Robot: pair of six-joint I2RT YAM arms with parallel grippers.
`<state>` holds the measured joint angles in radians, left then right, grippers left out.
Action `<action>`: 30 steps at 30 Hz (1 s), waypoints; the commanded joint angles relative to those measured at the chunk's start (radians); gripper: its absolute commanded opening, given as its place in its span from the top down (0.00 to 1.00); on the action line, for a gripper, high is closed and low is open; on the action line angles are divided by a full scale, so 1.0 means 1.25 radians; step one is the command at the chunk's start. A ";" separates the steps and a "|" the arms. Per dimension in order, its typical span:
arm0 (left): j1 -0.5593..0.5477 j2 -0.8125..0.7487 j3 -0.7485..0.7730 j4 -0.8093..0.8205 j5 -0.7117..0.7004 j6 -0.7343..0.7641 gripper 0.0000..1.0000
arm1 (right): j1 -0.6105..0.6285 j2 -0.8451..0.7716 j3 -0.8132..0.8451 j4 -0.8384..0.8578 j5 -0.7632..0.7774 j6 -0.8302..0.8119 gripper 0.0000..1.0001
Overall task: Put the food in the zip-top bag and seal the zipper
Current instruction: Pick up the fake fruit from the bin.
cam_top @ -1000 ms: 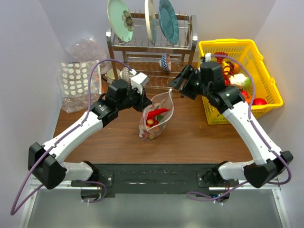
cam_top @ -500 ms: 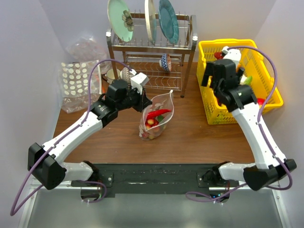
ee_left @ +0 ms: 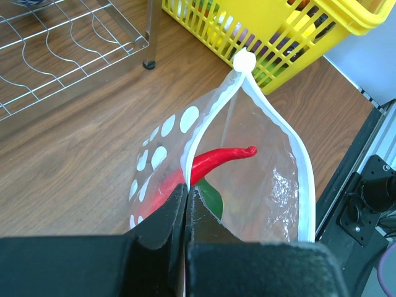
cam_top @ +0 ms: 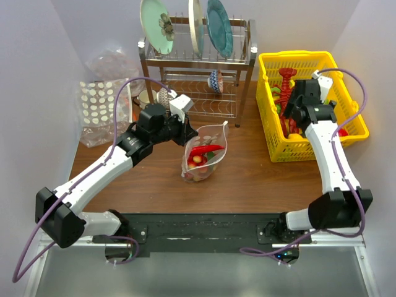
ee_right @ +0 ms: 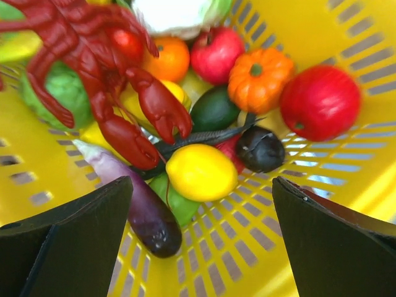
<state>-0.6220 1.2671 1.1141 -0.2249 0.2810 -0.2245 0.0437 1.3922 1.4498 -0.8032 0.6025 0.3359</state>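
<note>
Food (ee_right: pixel 320 102) crowds the basket (ee_right: pixel 371 37), so the right gripper (ee_right: pixel 201 179), jaws spread, may snag two while the left gripper (ee_left: pixel 187 195) pinches the zip-top bag (ee_left: pixel 272 173).

The left claw (ee_left: pixel 185 195) and right claw (ee_right: pixel 199 185) have matte black, wedge-shaped fingers. Behind them, the left arm (cam_top: pixel 93 176) and right arm (cam_top: pixel 331 154) wear white shells between black joint housings, each trailing a purple cable (cam_top: pixel 143 78).
</note>
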 commanded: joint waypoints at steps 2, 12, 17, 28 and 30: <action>0.004 -0.031 -0.008 0.042 0.010 -0.002 1.00 | -0.026 0.052 -0.063 0.049 -0.036 0.077 0.01; 0.004 -0.039 -0.008 0.038 0.005 -0.001 1.00 | -0.033 0.145 -0.093 0.051 -0.098 0.066 0.01; 0.004 -0.036 -0.008 0.039 0.003 -0.001 1.00 | -0.057 0.159 -0.123 0.072 -0.097 0.068 0.01; 0.005 -0.029 -0.009 0.038 -0.003 0.002 1.00 | -0.102 0.168 -0.184 0.122 -0.091 0.102 0.36; 0.007 -0.028 -0.008 0.035 -0.003 0.003 1.00 | -0.104 0.141 -0.183 0.125 -0.055 0.106 0.37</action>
<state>-0.6220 1.2507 1.1137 -0.2253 0.2802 -0.2245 -0.0792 1.6165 1.2343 -0.6647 0.4736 0.4274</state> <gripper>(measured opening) 0.021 0.689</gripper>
